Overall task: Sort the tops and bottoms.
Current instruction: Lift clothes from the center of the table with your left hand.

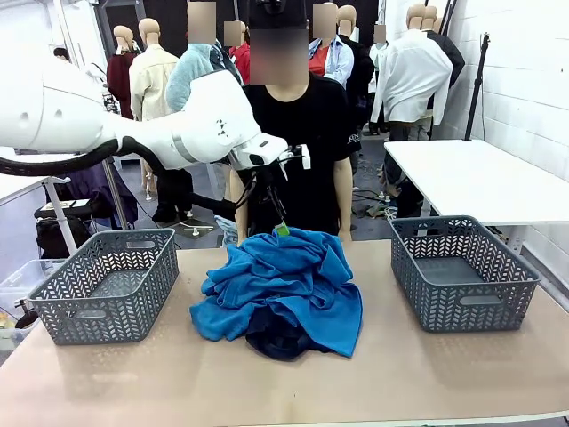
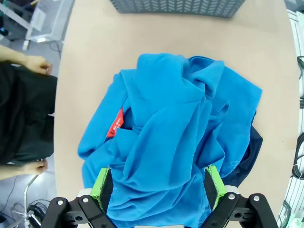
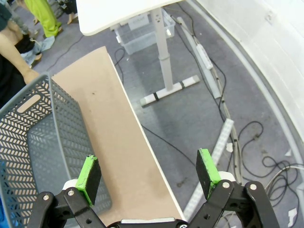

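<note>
Surface: tan table [image 1: 400, 382], matte and bare apart from the laundry and two baskets. The tops [image 1: 284, 276] lie at mid-table as one rumpled bright-blue heap. The bottoms [image 1: 277, 342], near-black, poke out from under the heap's near edge. A grey lattice left basket [image 1: 105, 286] stands well left of the heap, and its twin, the right basket [image 1: 464, 271], well right of it. Both are apart from the cloth.

Room: a person [image 1: 298, 133] in a black shirt stands just beyond the heap. A white table [image 1: 480, 178] sits beyond and right of the heap, against a white block wall.

Left gripper [image 1: 281, 222] hangs over the heap's far edge with its jaws spread wide, holding nothing. Whether a pad touches the cloth, I cannot tell.

Left wrist view, looking down on the heap, adds:
- a red label [image 2: 116, 124] on the tops
- the bottoms [image 2: 249, 152] as a navy sliver along one side
- the person's hands [image 2: 38, 64] off the far table edge
- left gripper [image 2: 157, 186] pads straddling the blue folds

Right wrist view adds:
- right gripper [image 3: 148, 175], jaws fully apart and empty, past the right basket [image 3: 33, 137] on the side away from the heap, over the table's edge [image 3: 118, 142]
- grey floor with cables [image 3: 247, 142] and the white table's leg [image 3: 164, 57]
</note>
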Motion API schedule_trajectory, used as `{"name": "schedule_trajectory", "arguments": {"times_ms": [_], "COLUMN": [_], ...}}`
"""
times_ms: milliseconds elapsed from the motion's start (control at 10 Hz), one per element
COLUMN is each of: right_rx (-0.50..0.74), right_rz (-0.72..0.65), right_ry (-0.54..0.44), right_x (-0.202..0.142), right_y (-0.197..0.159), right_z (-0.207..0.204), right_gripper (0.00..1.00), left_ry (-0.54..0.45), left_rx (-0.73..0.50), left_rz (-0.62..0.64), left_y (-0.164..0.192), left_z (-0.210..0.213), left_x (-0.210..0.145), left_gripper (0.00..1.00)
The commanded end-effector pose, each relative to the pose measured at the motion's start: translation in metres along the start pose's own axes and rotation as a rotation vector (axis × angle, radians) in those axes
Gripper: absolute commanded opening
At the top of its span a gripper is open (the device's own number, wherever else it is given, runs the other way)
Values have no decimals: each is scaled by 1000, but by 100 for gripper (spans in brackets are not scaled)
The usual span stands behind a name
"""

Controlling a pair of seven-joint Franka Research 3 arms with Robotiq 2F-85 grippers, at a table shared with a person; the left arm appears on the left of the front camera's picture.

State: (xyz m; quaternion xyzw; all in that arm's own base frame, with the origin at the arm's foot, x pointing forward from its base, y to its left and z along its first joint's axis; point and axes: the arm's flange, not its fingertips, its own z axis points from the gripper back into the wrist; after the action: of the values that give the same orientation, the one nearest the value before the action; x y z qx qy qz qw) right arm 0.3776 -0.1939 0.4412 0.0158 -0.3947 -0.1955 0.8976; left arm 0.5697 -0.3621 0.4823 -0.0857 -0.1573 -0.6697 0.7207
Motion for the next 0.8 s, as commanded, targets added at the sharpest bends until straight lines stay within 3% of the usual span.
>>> {"name": "schedule_trajectory", "arguments": {"times_ms": [0, 400, 500, 700], "right_rx": [-5, -5, -5, -5], "right_rz": [-22, -22, -22, -22], "right_ry": [3, 3, 3, 3], "right_x": [0, 0, 0, 0], "right_y": [3, 3, 3, 3], "right_z": [0, 0, 0, 0], "right_gripper": [100, 100, 100, 100], "left_ry": [-9, -3, -3, -5], "left_rx": [-52, -65, -58, -56], "left_rz": [31, 51, 52, 34], "left_y": [5, 7, 8, 5], "left_z": [-4, -23, -22, -19], "left_x": [2, -5, -7, -5], "left_gripper": [100, 100, 96, 56]}}
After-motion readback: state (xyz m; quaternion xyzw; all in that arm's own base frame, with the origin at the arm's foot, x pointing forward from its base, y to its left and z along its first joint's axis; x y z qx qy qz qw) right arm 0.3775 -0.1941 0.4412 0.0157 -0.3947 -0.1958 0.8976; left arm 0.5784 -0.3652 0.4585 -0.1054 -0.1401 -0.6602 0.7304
